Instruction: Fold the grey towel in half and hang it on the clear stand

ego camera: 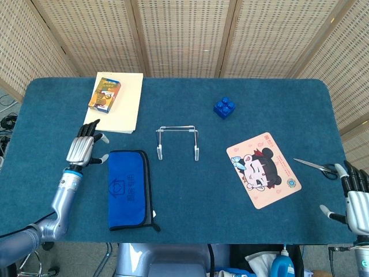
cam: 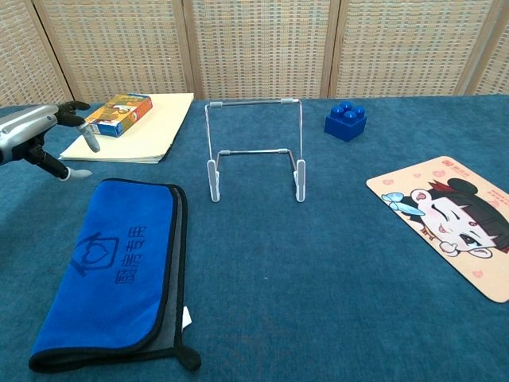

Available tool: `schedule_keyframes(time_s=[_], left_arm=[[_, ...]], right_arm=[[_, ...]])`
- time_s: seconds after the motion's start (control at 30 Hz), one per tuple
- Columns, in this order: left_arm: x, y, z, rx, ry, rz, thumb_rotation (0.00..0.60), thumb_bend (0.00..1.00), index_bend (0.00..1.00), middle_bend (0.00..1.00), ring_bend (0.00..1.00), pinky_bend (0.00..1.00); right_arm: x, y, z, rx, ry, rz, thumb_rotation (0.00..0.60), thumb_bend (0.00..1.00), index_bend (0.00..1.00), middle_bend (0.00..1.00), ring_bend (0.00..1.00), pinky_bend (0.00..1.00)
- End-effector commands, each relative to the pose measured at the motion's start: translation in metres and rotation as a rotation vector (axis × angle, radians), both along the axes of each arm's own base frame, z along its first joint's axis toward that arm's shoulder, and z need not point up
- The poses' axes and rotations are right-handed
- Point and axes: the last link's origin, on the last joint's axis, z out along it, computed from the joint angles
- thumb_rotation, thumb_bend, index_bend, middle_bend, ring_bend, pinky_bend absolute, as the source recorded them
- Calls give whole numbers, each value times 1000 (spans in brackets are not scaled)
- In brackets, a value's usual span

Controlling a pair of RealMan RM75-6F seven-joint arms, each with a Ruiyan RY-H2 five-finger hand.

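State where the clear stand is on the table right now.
In the head view the clear stand stands upright near the table's middle, between the folded towel on its left and the cartoon mat on its right.

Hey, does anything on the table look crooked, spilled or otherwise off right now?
Nothing spilled or damaged. One oddity: the folded towel shows mostly blue, with grey only along its edge. It lies flat, not yet on the clear stand, which stands upright. The cartoon mat sits at an angle.

The left hand is shiny silver metal with black fingers and pale tips. A blue ring sits at its wrist. The right hand looks the same.
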Motion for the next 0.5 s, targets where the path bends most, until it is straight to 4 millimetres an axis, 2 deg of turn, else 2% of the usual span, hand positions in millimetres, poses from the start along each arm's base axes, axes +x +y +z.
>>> schedule_keyframes(time_s=[0.03,0.2,0.5], left_arm=[[6,9,-8,-11,29,65,600,249,441,0,0,0],[6,14,-22,-39,51,147,600,251,439,0,0,0],[9,19,-33,-62,64,217,600,262,431,0,0,0]], right_arm=[[0,-1,0,1,0,-1,600,0,0,0,0,0],[-1,-1,-1,7,1,-4,600,0,0,0,0,0],[-2,-3,-1,6,2,-12,600,0,0,0,0,0]])
